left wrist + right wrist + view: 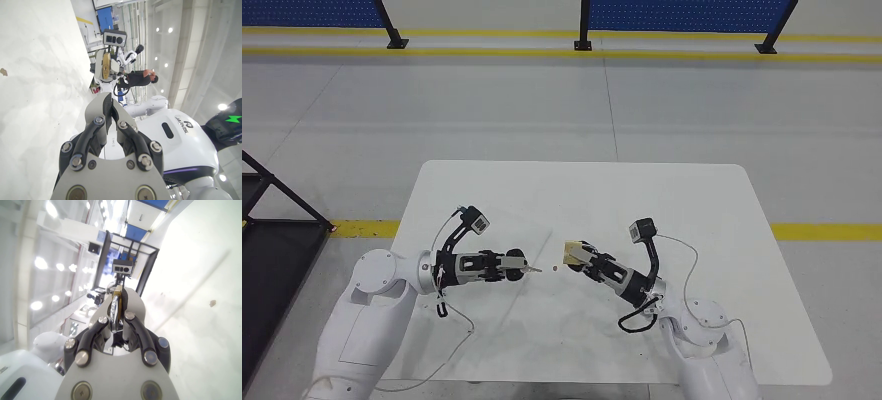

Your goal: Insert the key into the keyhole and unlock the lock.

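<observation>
**A:** What are the left fingers (pixel 92 110) doing?

**B:** They are pressed together. In the top view a thin key (pixel 531 268) sticks out of their tips and points right.

**A:** And the right fingers (pixel 136 303)?

**B:** Clamped on the lock (pixel 117 293), a brass padlock. Its body sits between the tips, and its chrome shackle (pixel 114 313) runs back between the fingers toward the wrist.

**A:** Is the key in?

**B:** No. The key tip and the lock are apart, with a small gap between them. From the left wrist, the lock's brass end faces the key, and the keyhole (pixel 106 67) shows as a dark slot on it.

**A:** Where does all this sit?

**B:** Over the near middle of the white surface (pixel 692 200), with the key to the left and the lock to the right. Both are held off the surface.

**A:** Anything else around?

**B:** A small brown speck (pixel 3 72) lies on the surface. A black frame (pixel 272 205) stands on the floor to the left. A yellow floor line (pixel 827 231) shows on either side of the surface. Blue barriers (pixel 682 12) stand at the far end.
</observation>
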Tool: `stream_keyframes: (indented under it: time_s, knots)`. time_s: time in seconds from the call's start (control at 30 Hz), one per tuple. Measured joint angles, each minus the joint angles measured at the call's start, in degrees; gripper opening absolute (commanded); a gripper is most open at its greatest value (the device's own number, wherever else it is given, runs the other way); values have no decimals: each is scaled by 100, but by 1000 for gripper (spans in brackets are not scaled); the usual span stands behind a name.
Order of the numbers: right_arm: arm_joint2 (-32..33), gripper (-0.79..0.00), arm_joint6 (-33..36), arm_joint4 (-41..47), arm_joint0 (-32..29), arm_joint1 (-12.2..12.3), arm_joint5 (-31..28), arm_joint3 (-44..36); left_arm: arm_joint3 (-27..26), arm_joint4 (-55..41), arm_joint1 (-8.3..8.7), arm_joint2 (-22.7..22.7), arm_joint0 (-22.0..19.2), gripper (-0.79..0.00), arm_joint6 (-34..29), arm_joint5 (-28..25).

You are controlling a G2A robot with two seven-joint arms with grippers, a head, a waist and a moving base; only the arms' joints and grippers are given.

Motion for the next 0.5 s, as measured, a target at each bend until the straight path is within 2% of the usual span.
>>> stream_keyframes:
  time_s: [0.5]
  knots:
    - [-346, -785, -136, 379, -61, 100, -294, 27, 36, 41, -8, 223, 69, -785, 525, -799]
